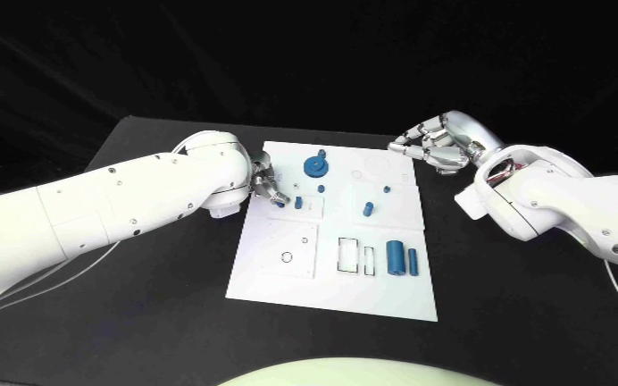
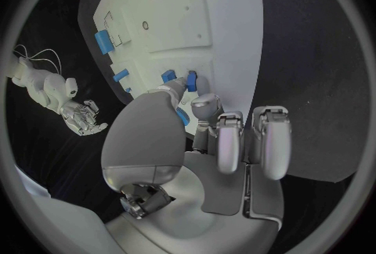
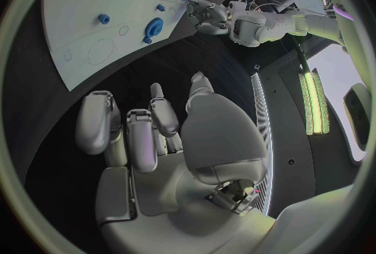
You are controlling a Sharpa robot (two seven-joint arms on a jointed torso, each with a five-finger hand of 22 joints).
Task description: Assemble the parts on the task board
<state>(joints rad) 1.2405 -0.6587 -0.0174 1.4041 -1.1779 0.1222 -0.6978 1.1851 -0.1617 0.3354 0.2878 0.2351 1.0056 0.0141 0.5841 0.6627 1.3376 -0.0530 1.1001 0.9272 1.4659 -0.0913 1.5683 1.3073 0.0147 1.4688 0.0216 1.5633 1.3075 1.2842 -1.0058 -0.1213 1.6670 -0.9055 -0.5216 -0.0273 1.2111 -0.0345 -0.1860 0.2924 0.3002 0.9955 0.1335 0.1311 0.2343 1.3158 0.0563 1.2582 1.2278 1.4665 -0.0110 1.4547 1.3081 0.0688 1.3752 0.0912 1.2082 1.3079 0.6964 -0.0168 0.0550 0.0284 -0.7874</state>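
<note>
Nearest the head camera, the left arm is seen crossing from the left edge, and most of the left hand is hidden behind its rounded wrist. Only fingertips are seen at the left edge of the task board, in the middle of the frame. In the left wrist view, a small blue peg is pinched between the thumb and a fingertip at the board's edge, while the other fingers are curled in toward the palm.

At the upper right of the head view, the right hand is held just off the board's far right corner, over the black table. Its fingers are loosely curled with gaps between them, and nothing is seen in it.

On the board, a round blue disc part is seen near the top, a small blue piece at the centre, and two blue cylinders lower right, beside a rectangular outline. Smaller blue pieces near the left fingertips cannot be made out clearly.
</note>
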